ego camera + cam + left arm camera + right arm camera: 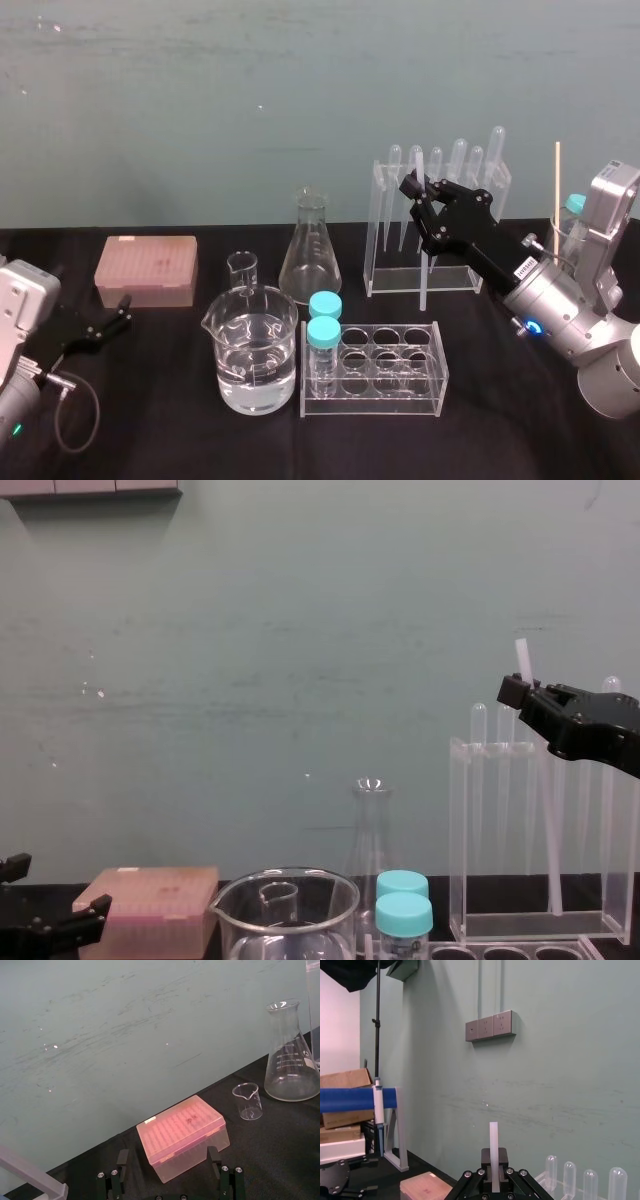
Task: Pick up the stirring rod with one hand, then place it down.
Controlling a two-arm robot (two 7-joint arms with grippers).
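**Head view.** Right pincer (412, 186) raised at the clear rack (470, 278), clenched on the rod (421, 283). Rod near upright, lower end down by the rack's foot. Left pincer (110, 322) parked low at the left of the table (150, 410), near the pink box (147, 270). Beaker (250, 350) and flask (310, 250) crowding the middle; open cloth in front of the box.

**Left wrist view.** Left pincer (168, 1172) released, fingers wide apart, grasping nothing.

**Right wrist view.** Rod (493, 1137) pinched in the right pincer (494, 1165), upper end standing free above it.

**Chest view.** Rod (522, 662) slightly tilted, gripped high by the right pincer (514, 692). Long lower part across the rack (470, 920); inside or in front, cannot tell.

**Handling.** Judged light, stiff, smooth, probably brittle. High grip likely to let the low end swing. Best raised straight clear of rack wall and tubes (479, 712) before any sideways move, then laid flat on open cloth. Liable to roll.
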